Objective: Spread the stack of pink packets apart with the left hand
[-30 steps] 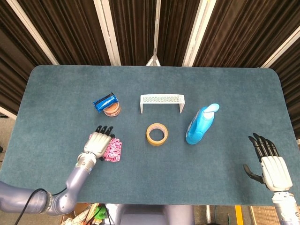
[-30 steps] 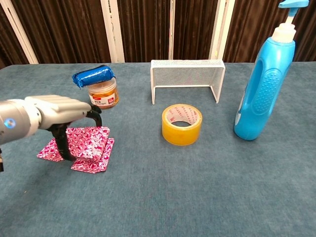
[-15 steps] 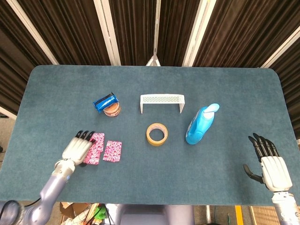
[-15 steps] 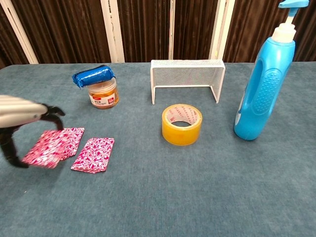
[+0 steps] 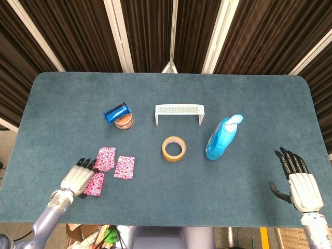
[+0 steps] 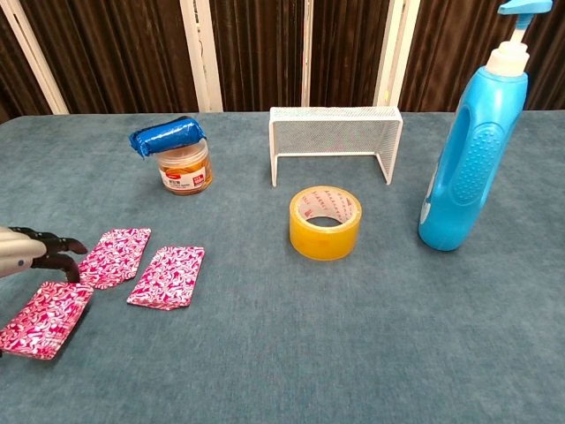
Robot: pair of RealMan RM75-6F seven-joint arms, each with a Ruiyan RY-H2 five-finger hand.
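A teal felt-covered bench (image 5: 171, 202) stands before dark curtains, and at its near left corner the left hand (image 5: 75, 179) lies with the nearest pink packet (image 6: 44, 318) between its thumb and fingers, though whether the tips press it or merely hover cannot be told; the right hand (image 5: 300, 182) rests released, fingers apart, holding nothing, at the near right. The pink packets (image 5: 108, 166) now lie flat in three separate pieces at the near left, two side by side just beyond the nearest. They look thin, light and limp with a slick wrapper, so I judge a flat fingertip press from above, sliding across the felt, suits them better than pinching an edge.
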